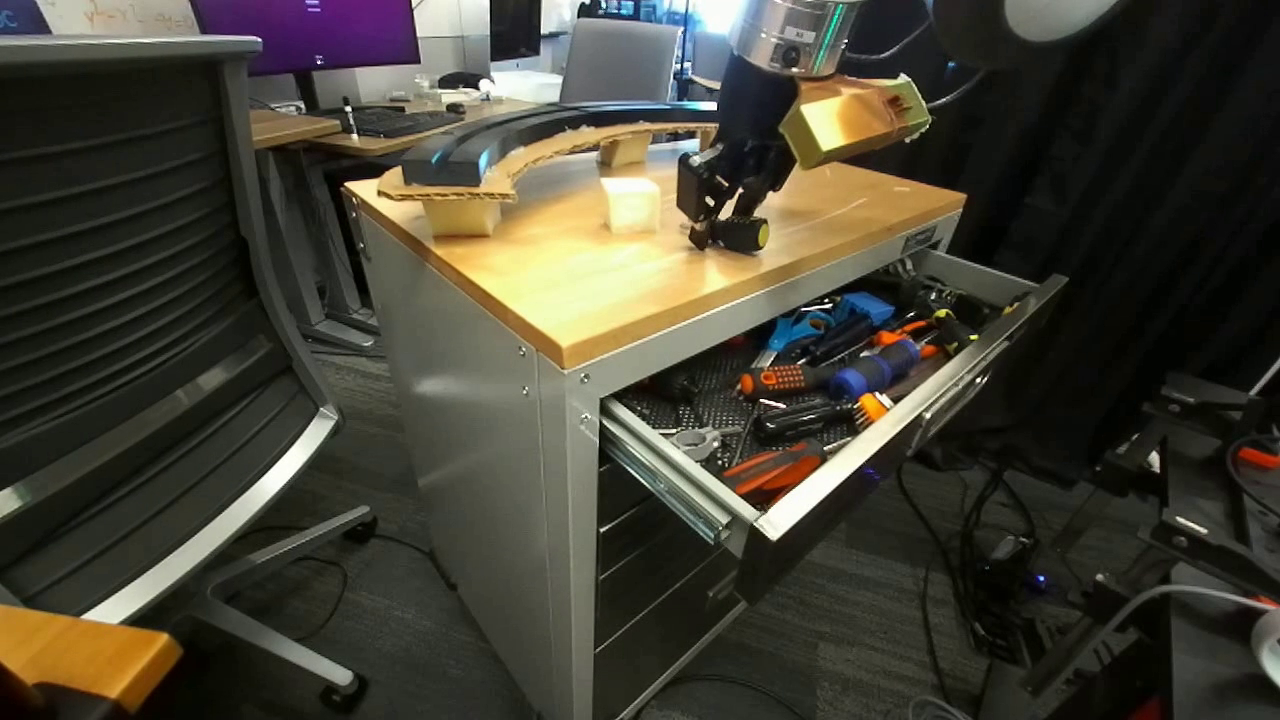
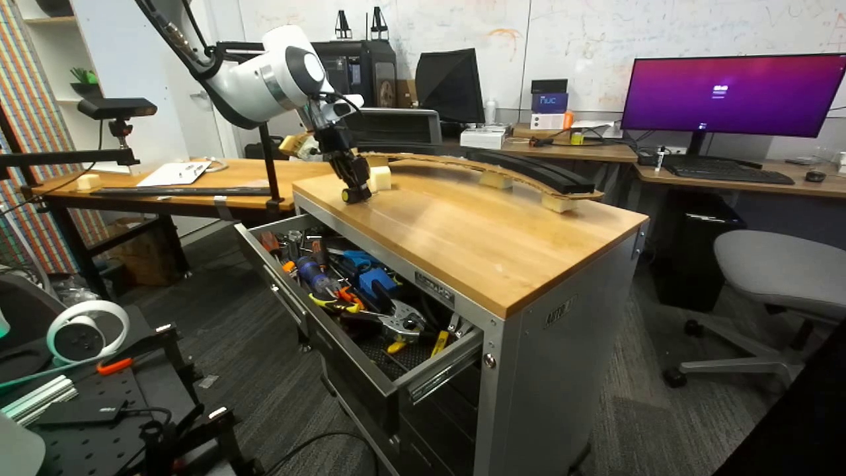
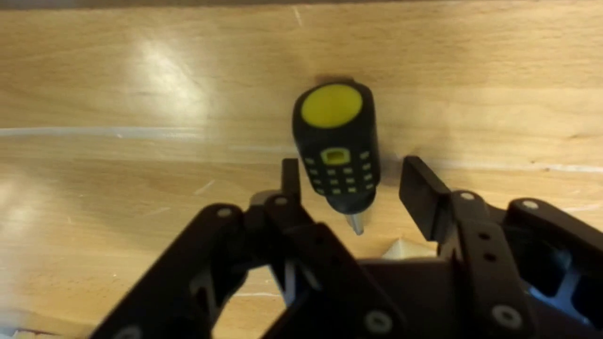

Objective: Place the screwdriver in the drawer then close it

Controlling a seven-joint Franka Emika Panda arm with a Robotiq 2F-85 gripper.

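Right down at the bench [image 2: 456, 225], the end effector [image 3: 351, 188] straddles the screwdriver [image 3: 335, 153], jaws wide, the pads [image 3: 290, 176] on either side of the handle! From the wrist, strips of wood show between handle and pads, so the tool sits free in the gap; whether the fingertips touch the wood, I can't tell. The stubby black screwdriver lies on the wooden top, yellow butt toward the drawer [image 1: 850, 455] side, short metal shank pointing the other way. And that drawer is pulled well out in both exterior views, packed with tools: a blue handle [image 1: 875, 370] here, a red-and-black one [image 1: 775, 468] there! Behind, a curved black strip [image 2: 535, 170] rides on cardboard, while a pale block [image 1: 632, 205] stands near the end effector.
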